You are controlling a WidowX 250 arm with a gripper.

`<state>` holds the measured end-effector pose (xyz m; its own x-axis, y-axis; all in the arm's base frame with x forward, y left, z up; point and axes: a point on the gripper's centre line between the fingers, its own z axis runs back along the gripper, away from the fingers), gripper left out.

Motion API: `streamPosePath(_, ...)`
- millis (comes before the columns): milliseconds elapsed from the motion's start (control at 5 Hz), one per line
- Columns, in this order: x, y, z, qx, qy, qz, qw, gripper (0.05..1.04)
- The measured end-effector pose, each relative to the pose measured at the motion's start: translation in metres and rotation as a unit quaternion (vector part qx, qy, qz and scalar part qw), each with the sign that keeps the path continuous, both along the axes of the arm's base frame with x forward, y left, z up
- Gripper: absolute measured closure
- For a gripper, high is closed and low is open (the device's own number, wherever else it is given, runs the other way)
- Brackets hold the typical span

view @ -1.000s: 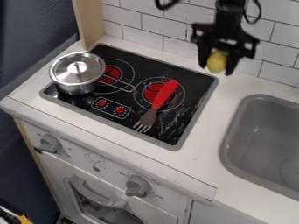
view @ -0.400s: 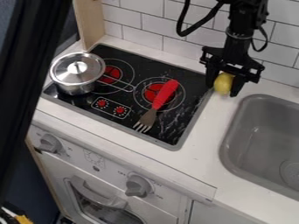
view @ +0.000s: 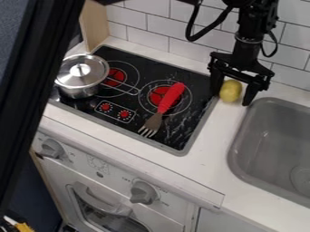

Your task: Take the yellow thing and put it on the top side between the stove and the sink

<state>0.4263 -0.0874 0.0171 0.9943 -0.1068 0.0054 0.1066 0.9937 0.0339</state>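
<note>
The gripper (view: 230, 96) hangs over the upper end of the counter strip between stove and sink, its fingers spread apart. Between them the yellow thing (view: 230, 91), rounded like a lemon, rests on the white counter (view: 213, 152), with a visible gap to the right finger. On the left the black stovetop (view: 200, 118) lies beside it; the grey sink (view: 241, 136) is to the lower right.
A lidded metal pot (view: 80, 77) stands on the stove's left side. A red-handled fork (view: 163, 108) lies across the right burner. The tiled wall (view: 157, 27) rises behind, and a dark beam (view: 37, 77) crosses the left edge.
The gripper came down with the yellow thing from in front of the tiles to the counter. Since the middle frame its fingers have opened around it. The dark beam entered at the left.
</note>
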Motion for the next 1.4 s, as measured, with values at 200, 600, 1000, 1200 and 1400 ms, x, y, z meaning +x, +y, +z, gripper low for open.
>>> streamPosePath(200,-0.002,0.003,-0.003,0.007,0.003,0.005,1.0,0.083)
streamPosePath(600,-0.007,0.004,0.04,0.001,-0.038,0.012,0.9992,0.083)
streamPosePath(1000,-0.013,0.012,0.068,-0.005,-0.067,0.023,0.9975,0.083)
streamPosePath(1200,-0.013,0.013,0.068,-0.005,-0.066,0.023,0.9975,0.083)
streamPosePath(1400,-0.013,0.012,0.068,-0.005,-0.067,0.023,0.9975,0.083)
